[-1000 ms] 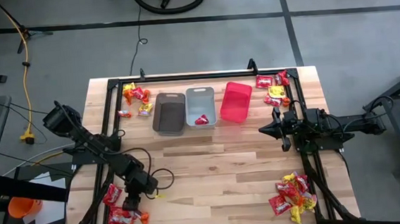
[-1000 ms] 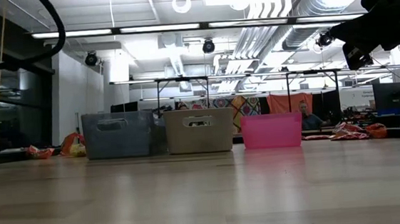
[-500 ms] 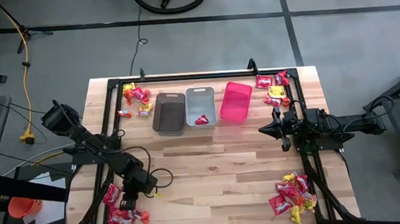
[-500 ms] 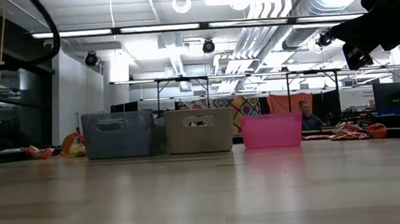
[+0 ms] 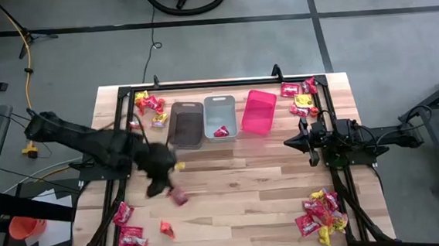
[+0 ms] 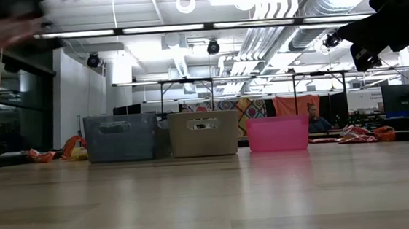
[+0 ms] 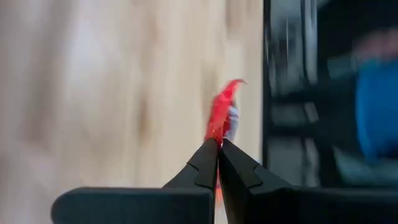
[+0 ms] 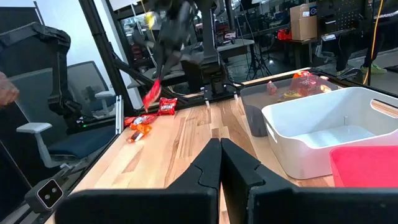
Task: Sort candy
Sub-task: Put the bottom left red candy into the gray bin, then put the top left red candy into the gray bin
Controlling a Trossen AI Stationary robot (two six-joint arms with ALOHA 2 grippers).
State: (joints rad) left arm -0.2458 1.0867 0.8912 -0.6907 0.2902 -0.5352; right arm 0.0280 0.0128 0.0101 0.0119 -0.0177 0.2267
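While the left gripper pinches 1 red candy, the bins lie ahead (right gripper shut, idle).

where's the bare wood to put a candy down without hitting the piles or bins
Free: the wide middle of the table, between the three bins and the near edge. Crowded: candy piles at all four corners, such as the near right pile. The left tool carries a red candy there.
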